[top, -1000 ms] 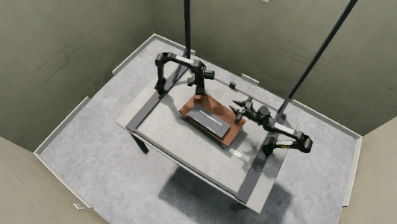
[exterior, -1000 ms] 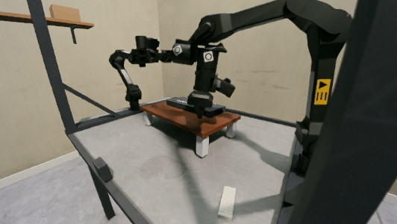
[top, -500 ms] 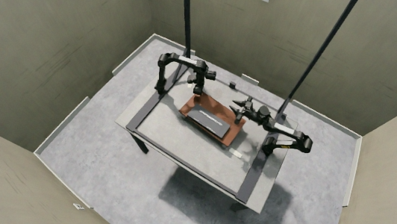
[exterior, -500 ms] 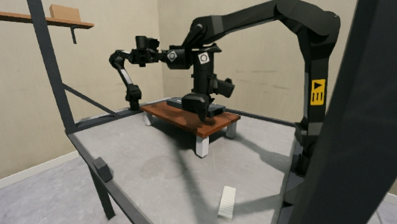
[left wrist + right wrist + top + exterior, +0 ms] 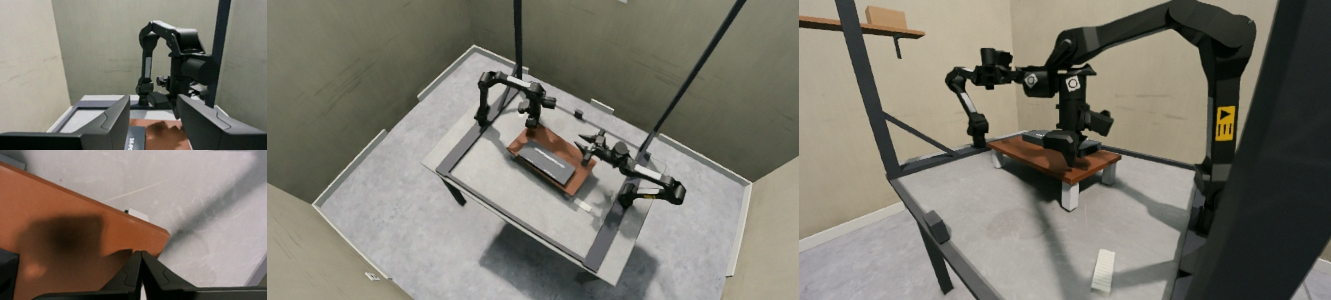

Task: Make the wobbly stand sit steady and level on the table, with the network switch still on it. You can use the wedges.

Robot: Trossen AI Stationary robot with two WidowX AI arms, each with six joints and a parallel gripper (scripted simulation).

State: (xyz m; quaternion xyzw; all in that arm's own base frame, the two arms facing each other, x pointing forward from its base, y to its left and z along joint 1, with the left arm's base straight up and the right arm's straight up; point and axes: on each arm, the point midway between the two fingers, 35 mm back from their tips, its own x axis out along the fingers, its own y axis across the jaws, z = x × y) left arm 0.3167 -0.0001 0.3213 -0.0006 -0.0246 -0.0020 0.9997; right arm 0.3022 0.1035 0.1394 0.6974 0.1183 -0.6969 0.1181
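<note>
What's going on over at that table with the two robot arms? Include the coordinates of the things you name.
Neither arm is holding anything. The right arm's shut black pincer (image 5: 532,122) (image 5: 1070,162) (image 5: 176,116) (image 5: 141,252) points down at one end of a reddish-brown board stand with pale legs (image 5: 549,135) (image 5: 1034,155) (image 5: 161,134) (image 5: 67,200). The left arm's pincer (image 5: 577,140) (image 5: 153,97) is open near the other end. A flat dark-grey network switch (image 5: 547,161) (image 5: 1033,136) (image 5: 135,137) sits on the stand, and a pale ridged wedge (image 5: 583,205) (image 5: 1103,270) lies apart from it.

We're seeing a cardboard box (image 5: 886,18) sitting on a wooden wall shelf (image 5: 854,28), dark gantry posts (image 5: 518,37) (image 5: 864,85) (image 5: 219,43) standing nearby.
</note>
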